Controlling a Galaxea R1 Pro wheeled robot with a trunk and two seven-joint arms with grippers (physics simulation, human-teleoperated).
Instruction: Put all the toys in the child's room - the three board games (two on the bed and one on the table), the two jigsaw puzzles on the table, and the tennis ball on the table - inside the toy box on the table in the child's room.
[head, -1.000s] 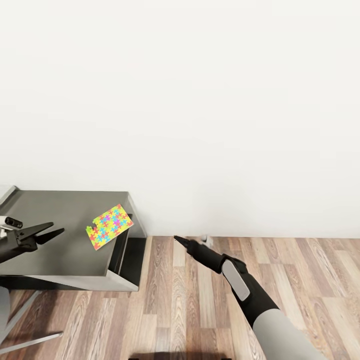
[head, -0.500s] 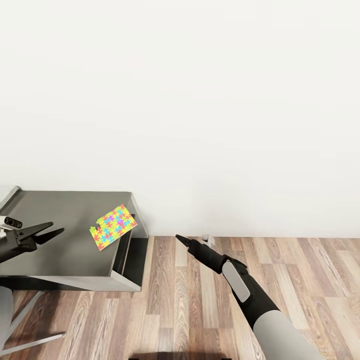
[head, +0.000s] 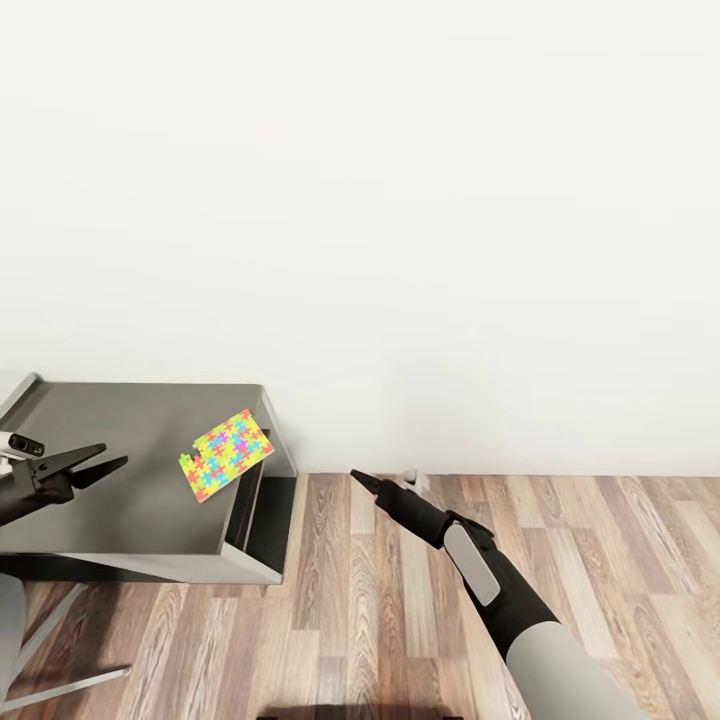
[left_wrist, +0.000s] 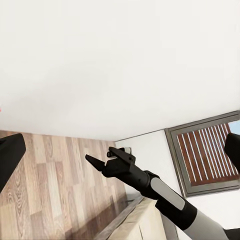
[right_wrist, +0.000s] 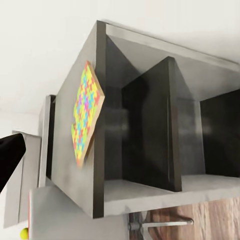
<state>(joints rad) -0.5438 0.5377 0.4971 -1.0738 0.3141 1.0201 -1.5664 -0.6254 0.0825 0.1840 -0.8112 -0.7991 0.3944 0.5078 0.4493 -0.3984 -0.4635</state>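
One jigsaw puzzle (head: 225, 454), a flat square of bright interlocking pieces, lies on the dark-grey lower section of the table (head: 120, 470), at its right end and poking slightly over the edge. The right wrist view catches the puzzle (right_wrist: 87, 112) edge-on above the table's open compartments, with a yellow-green speck that may be the tennis ball (right_wrist: 23, 233) at the frame corner. My left gripper (head: 98, 460) hovers open over the table's left part, well left of the puzzle. My right gripper (head: 362, 481) hangs open over the floor, right of the table. Board games, toy box and bed are out of view.
A plain white wall (head: 400, 200) runs behind the table. Wooden floor (head: 400, 600) spreads to the right of the table and under my right arm. The table's end has dark open compartments (right_wrist: 150, 130). A metal chair leg (head: 60, 685) shows at lower left.
The whole picture has slid slightly to the right, so the camera has turned a little. Both grippers hold the same pose, and the puzzle keeps its place on the table.
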